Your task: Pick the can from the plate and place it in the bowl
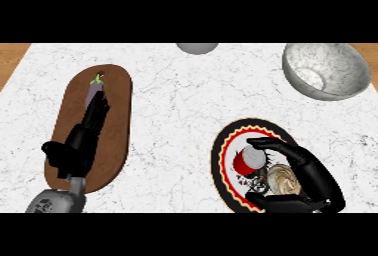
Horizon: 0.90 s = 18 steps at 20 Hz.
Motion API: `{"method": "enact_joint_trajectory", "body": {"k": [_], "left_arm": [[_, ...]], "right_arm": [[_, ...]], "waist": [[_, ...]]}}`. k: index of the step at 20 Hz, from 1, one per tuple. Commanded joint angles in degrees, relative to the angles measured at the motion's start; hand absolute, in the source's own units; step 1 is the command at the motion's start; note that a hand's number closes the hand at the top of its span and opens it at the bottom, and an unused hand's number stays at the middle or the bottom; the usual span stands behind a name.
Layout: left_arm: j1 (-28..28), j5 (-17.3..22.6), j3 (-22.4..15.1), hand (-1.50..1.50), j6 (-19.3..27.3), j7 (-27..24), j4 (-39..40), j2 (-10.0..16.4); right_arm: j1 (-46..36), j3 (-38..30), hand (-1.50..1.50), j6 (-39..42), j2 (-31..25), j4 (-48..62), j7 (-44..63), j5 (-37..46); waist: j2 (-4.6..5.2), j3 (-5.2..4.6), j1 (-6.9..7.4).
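A red and silver can (248,161) stands upright on a black plate with a red and yellow rim (221,150) at the lower right. My right hand (314,175) curls over the can, fingers arching above it and thumb (284,201) below; whether they touch it is hard to tell. The grey metal bowl (326,70) stands at the upper right, apart from the plate. My left hand (81,140) rests open at the left, fingers stretched out over a brown wooden board (114,130).
A dark eggplant (96,90) with a green stem lies on the board, just beyond my left hand's fingertips. A grey round object (197,47) sits at the counter's far edge. Wooden floor (11,60) shows past both far corners.
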Motion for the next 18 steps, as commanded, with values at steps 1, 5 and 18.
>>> {"method": "enact_joint_trajectory", "body": {"k": [1,5,18], "left_arm": [[-3.57,-0.1,-0.32,0.0,-0.78,1.43,2.09,-1.44],[-2.12,-1.79,-1.24,0.0,-1.06,2.74,-0.52,-2.81],[2.8,-1.39,-0.96,0.0,-3.06,1.57,-4.94,-2.4]], "right_arm": [[7.54,1.22,-1.5,-1.14,3.15,-2.98,-10.6,0.06],[10.7,-3.9,-1.5,-0.58,-1.17,-11.8,-8.35,1.17],[-4.78,-6.74,-1.5,3.03,-8.97,-23.3,37.0,1.21]], "waist": [[0.2,0.0,0.36],[0.17,-0.04,0.98],[0.13,-0.1,1.88]]}}
